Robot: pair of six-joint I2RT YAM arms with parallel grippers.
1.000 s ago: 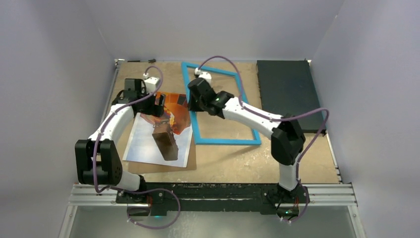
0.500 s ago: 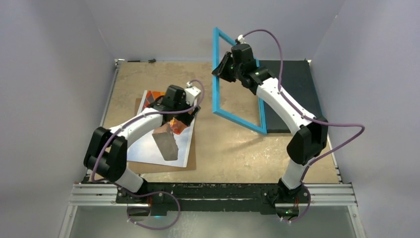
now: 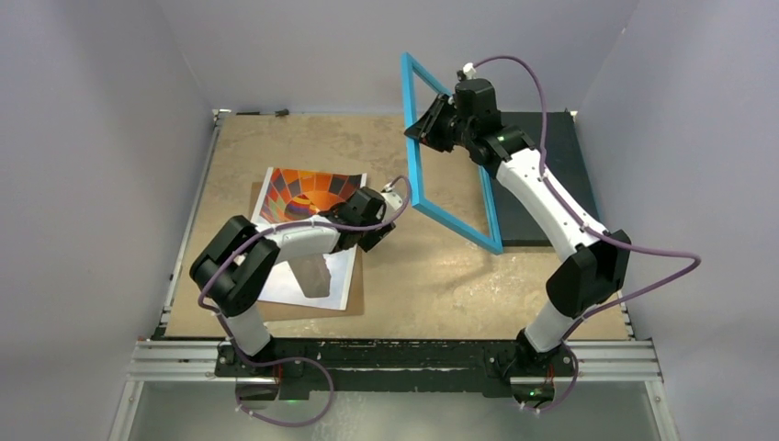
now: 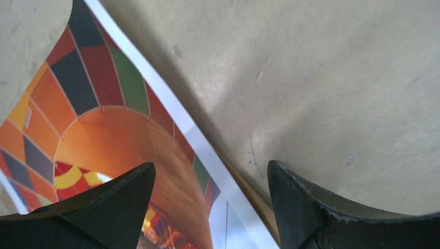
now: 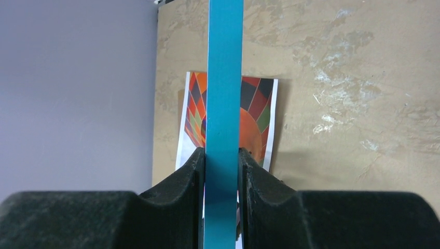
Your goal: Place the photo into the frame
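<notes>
From above, your right hand [image 3: 430, 126] is clamped on the left side of the frame [image 3: 452, 220]. The frame is lifted and stands steeply tilted over the worktop [image 3: 432, 285]. Its lowest corner sits by the near left corner of the dark mat [image 3: 542, 175], but you cannot tell whether it touches down. The photo [image 3: 308, 195] lies face up on the left half of the worktop, on a brown backing board [image 3: 354, 299] that shows along its near and right edges. Your left hand [image 3: 375, 228] hangs low at the photo's right edge, well apart from the frame.

In the left wrist view, the left hand [image 4: 210, 207] is released, with its two dark fingers [image 4: 104, 207] spread and nothing between them. The balloon print fills the left of the view. Its white border runs diagonally under the gap, with bare worktop on the right. The far end of the print curls upward.

In the right wrist view, the right hand [image 5: 223, 176] is grasping the frame. Both fingers [image 5: 181, 181] press against a blue rail that runs straight up the middle. Behind the rail, the photo lies on the worktop beside the grey wall [image 5: 78, 93].
</notes>
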